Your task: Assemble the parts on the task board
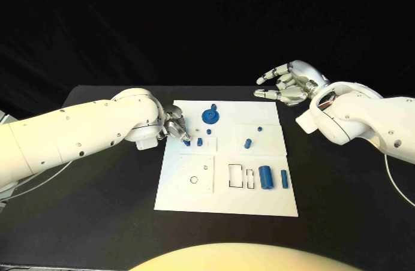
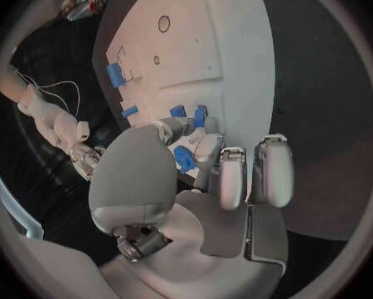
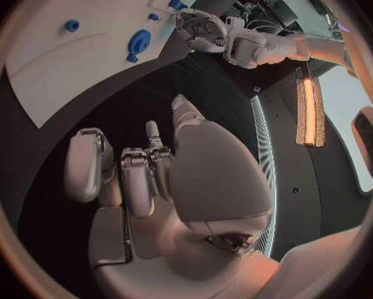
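Left hand (image 1: 176,127) pinches a small blue peg (image 1: 188,142) over the white board (image 1: 199,196); right hand (image 1: 289,82) hovers beyond the board, fingers spread, empty

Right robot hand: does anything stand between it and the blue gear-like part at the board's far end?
Nothing visible does. The right robot hand hangs off the task board's far right corner, with only bare table and board between it and the blue gear-like part.

Bright light falls from above on the white task board (image 1: 226,157), while the black worktop (image 1: 104,223) stays dark. Both wrist views bend straight edges round.
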`<move>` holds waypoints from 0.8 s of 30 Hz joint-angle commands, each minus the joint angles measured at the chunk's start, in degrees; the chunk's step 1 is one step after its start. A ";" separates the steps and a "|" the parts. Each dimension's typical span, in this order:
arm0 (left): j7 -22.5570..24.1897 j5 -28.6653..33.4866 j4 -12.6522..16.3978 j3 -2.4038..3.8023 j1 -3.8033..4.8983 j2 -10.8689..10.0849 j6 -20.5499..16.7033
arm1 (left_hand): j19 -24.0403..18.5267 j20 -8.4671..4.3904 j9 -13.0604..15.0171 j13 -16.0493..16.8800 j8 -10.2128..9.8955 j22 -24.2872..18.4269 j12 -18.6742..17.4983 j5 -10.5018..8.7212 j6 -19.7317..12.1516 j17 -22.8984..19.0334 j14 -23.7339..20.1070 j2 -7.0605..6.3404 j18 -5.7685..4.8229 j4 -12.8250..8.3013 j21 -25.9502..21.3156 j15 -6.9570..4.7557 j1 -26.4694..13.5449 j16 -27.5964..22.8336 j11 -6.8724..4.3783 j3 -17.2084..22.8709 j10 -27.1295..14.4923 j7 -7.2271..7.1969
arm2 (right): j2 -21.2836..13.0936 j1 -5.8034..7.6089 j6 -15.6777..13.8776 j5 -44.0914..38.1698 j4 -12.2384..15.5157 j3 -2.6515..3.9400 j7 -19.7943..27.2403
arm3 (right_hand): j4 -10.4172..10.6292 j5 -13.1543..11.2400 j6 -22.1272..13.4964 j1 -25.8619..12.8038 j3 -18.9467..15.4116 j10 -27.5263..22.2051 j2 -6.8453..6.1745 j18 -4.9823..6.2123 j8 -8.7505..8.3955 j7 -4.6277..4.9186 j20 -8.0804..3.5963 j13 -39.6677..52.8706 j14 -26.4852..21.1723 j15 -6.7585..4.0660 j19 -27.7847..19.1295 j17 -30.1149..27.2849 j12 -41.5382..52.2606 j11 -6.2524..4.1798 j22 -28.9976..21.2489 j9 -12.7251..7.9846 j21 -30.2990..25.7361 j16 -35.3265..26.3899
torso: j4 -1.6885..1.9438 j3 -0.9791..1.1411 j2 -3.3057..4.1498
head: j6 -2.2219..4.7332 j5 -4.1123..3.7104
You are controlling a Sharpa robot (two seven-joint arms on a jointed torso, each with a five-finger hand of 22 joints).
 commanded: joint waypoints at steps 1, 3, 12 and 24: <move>-0.09 -1.12 0.16 0.01 -0.10 0.19 1.01 | 0.27 -0.01 0.07 0.05 0.19 1.76 0.18 0.38 0.90 15.06 6.16 0.18 -0.72 -11.08 0.22 -0.42 -0.23 0.20 -0.04 10.74 0.56 -0.61 | 0.01 -0.06 0.83 -0.43 0.05 0.01 0.73 | -0.04 0.11 -0.39 -0.24 -0.13 0.63 0.16 0.41 0.22 -0.06 -0.14 9.50 4.71 0.16 -0.16 9.99 -0.22 0.24 2.39 0.09 -0.32 -0.22 | 0.00 -0.01 0.03 | -0.02 0.00; -0.10 -1.24 0.14 0.00 -0.16 0.22 1.01 | 0.27 -0.01 0.07 0.05 0.19 1.76 0.18 0.38 0.90 15.06 6.16 0.18 -0.72 -11.08 0.22 -0.42 -0.23 0.20 -0.04 10.74 0.56 -0.61 | 0.00 -0.06 0.83 -0.43 0.06 0.01 0.74 | -0.04 0.11 -0.39 -0.24 -0.13 0.63 0.16 0.41 0.22 -0.06 -0.14 9.50 4.71 0.16 -0.16 9.99 -0.22 0.24 2.39 0.09 -0.32 -0.22 | -0.01 0.00 0.02 | -0.12 -0.01; -0.12 -1.84 0.17 -0.02 -0.37 0.38 0.80 | 0.27 -0.01 0.07 0.05 0.19 1.76 0.18 0.38 0.90 15.06 6.16 0.18 -0.72 -11.08 0.22 -0.42 -0.23 0.20 -0.04 10.74 0.56 -0.61 | -0.04 -0.08 0.84 -0.43 0.10 0.01 0.79 | -0.04 0.11 -0.39 -0.24 -0.13 0.63 0.16 0.41 0.22 -0.06 -0.14 9.50 4.71 0.16 -0.16 9.99 -0.22 0.24 2.39 0.09 -0.32 -0.22 | -0.01 0.00 0.03 | -0.20 -0.08; -0.25 -2.33 0.12 -0.04 -0.60 0.63 0.87 | 0.23 -0.03 0.13 0.01 0.21 1.69 0.15 0.61 0.97 15.00 6.14 0.16 -0.70 -11.15 0.19 -0.44 -0.34 0.16 -0.06 10.76 0.60 -0.64 | -0.16 -0.08 0.82 -0.42 0.21 0.01 0.81 | -0.04 0.11 -0.39 -0.24 -0.13 0.63 0.16 0.41 0.22 -0.06 -0.14 9.50 4.71 0.16 -0.16 9.99 -0.22 0.24 2.39 0.09 -0.32 -0.22 | -0.02 0.00 0.04 | -0.37 -0.15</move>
